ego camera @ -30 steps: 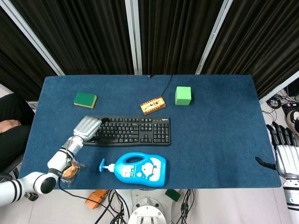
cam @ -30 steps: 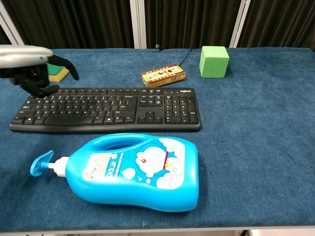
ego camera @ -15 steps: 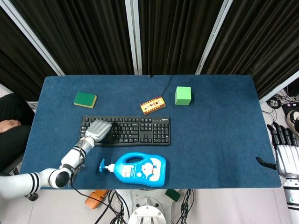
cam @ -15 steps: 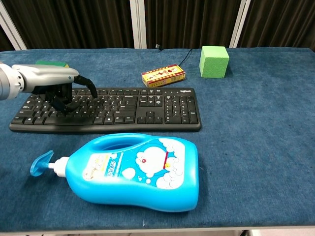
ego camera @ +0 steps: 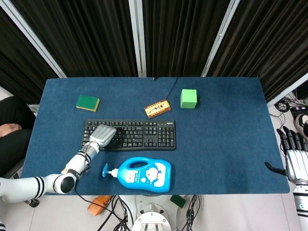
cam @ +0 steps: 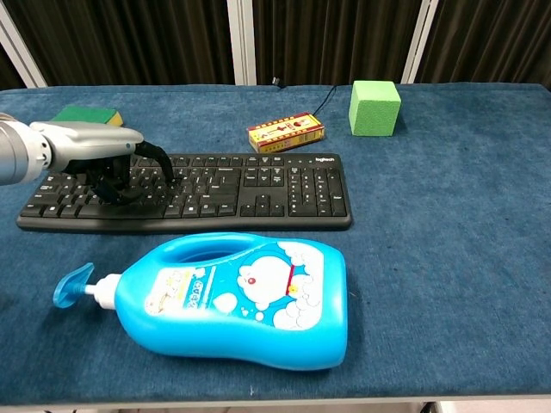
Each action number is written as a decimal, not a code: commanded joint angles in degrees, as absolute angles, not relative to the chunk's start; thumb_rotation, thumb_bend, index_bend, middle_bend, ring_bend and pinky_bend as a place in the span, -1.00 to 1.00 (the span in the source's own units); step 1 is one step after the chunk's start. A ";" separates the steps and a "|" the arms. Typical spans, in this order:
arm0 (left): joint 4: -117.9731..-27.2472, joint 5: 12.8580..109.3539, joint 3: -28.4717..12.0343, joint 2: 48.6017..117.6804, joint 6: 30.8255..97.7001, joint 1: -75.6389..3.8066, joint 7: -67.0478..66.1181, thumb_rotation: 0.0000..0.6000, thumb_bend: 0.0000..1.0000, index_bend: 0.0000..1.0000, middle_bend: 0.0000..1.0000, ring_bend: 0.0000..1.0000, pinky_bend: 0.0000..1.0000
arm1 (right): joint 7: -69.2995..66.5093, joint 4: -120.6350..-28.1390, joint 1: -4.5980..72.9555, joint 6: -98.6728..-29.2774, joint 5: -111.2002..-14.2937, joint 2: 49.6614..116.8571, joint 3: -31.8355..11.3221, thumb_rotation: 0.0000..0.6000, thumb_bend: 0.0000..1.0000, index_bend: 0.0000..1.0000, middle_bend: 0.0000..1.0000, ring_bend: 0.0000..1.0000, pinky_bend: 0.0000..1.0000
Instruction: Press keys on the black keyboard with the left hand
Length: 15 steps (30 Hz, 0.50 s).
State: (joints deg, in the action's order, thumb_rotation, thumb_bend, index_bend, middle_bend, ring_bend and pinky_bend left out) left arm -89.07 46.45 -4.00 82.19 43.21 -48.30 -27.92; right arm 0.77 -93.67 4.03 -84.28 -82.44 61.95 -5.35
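The black keyboard (ego camera: 139, 134) (cam: 258, 189) lies left of the table's middle, its long side along the front edge. My left hand (ego camera: 102, 136) (cam: 108, 159) hovers over its left half, palm down, with dark fingers curled down onto the keys; one fingertip (cam: 169, 175) reaches toward the middle rows. It holds nothing. My right hand (ego camera: 294, 159) stays off the table's right edge, fingers spread, away from everything; the chest view does not show it.
A blue detergent bottle (ego camera: 144, 174) (cam: 241, 301) lies on its side just in front of the keyboard. A green sponge (ego camera: 88, 102) sits far left, a small yellow-red box (ego camera: 158, 109) (cam: 286, 132) and a green cube (ego camera: 188, 98) (cam: 374, 107) behind the keyboard.
My left hand moved from the keyboard's left end rightward over the keys and lowered onto them. The right hand barely moved.
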 commanded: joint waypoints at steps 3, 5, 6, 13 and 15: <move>-92.61 48.36 -4.87 79.90 47.22 -47.76 -26.98 1.00 0.10 -0.49 1.00 0.91 0.73 | 0.58 -93.54 4.11 -84.24 -82.42 61.92 -5.46 1.00 -0.70 -1.00 -1.00 -1.00 -1.00; -94.71 49.92 -5.54 78.17 49.66 -47.00 -26.13 1.00 0.10 -0.49 1.00 0.91 0.73 | 0.45 -93.45 4.14 -84.22 -82.42 61.92 -5.50 1.00 -0.70 -1.00 -1.00 -1.00 -1.00; -95.62 50.80 -5.80 77.35 50.89 -46.53 -25.68 1.00 0.09 -0.49 1.00 0.91 0.73 | 0.39 -93.42 4.13 -84.25 -82.44 61.91 -5.51 1.00 -0.70 -1.00 -1.00 -1.00 -1.00; -100.64 58.61 -6.47 71.26 64.03 -39.58 -21.20 1.00 -0.06 -0.49 0.82 0.75 0.70 | -0.81 -92.54 3.86 -84.33 -82.01 61.93 -5.59 1.00 -0.71 -1.00 -1.00 -1.00 -1.00; -101.06 59.81 -6.17 70.16 67.46 -37.44 -20.75 1.00 -0.18 -0.49 0.65 0.58 0.56 | -1.17 -92.28 3.87 -84.30 -82.07 61.99 -5.59 1.00 -0.71 -1.00 -1.00 -1.00 -1.00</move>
State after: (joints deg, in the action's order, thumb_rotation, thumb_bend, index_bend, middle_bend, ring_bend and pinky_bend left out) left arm -99.42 56.99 -6.17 72.62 62.78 -40.86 -22.43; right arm -1.11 -92.33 3.88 -84.31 -82.06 61.97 -5.59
